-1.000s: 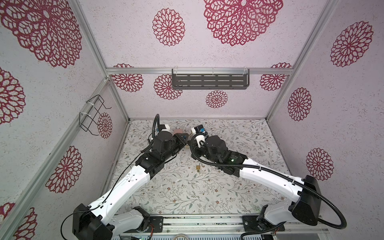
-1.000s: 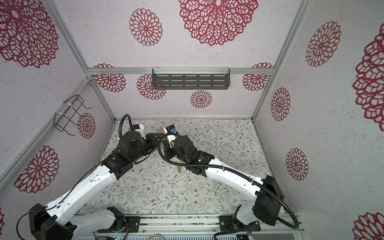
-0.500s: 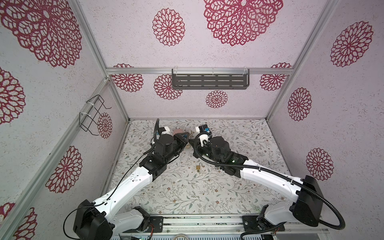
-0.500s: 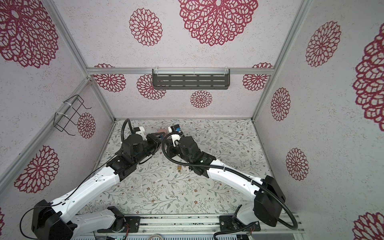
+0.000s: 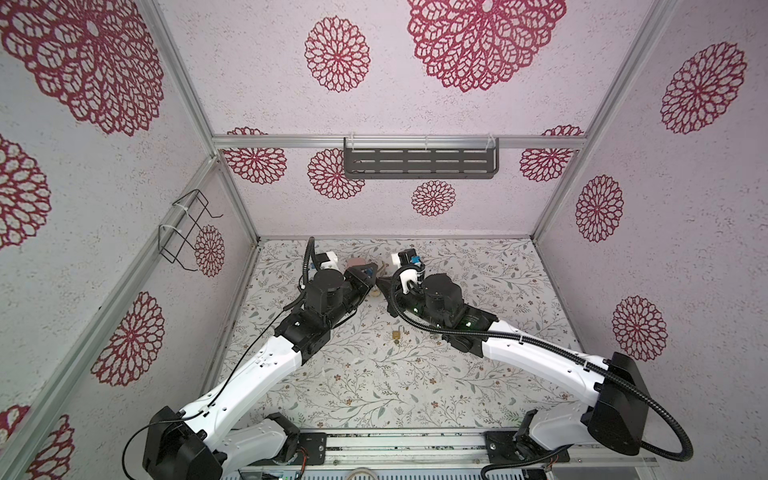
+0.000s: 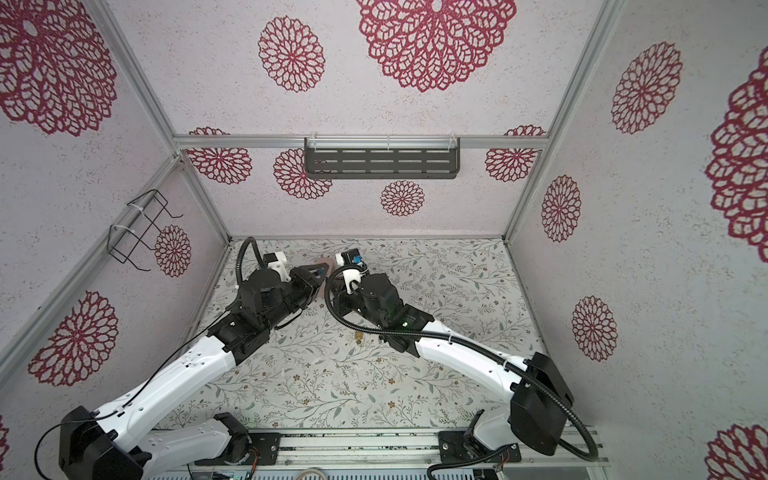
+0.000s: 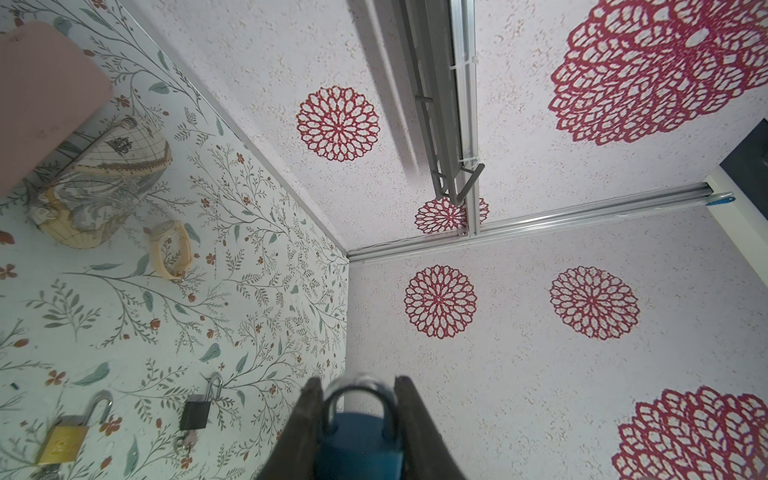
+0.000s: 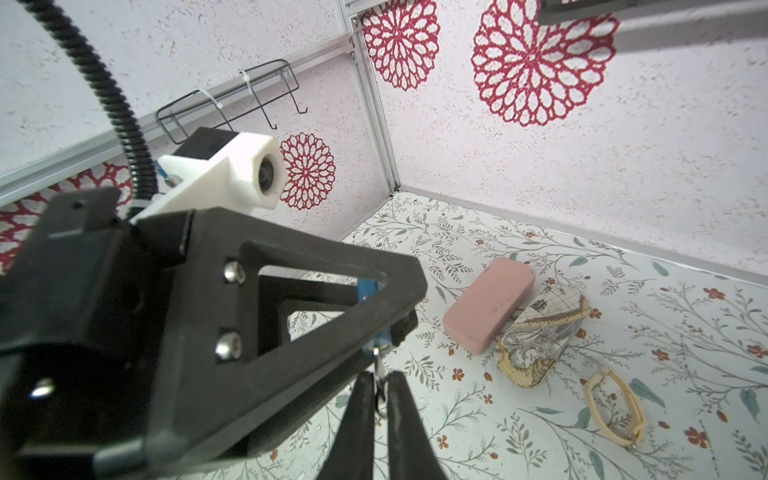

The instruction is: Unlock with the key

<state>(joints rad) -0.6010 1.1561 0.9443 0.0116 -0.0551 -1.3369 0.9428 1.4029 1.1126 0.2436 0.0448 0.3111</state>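
Blue, shackle looking closed, the padlock is sitting clamped in the left gripper. The right gripper is bracketing the key dangling from it, jaws narrow; whether they're gripping, I cannot tell. Next move is calling for a pinch and twist. The pink case is blocking nothing.

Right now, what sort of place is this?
Probably a staged robot test cell, not a real room: wallpapered panels in an aluminium frame, two robot arms on a base rail, padlocks lying loose on the floral tabletop.
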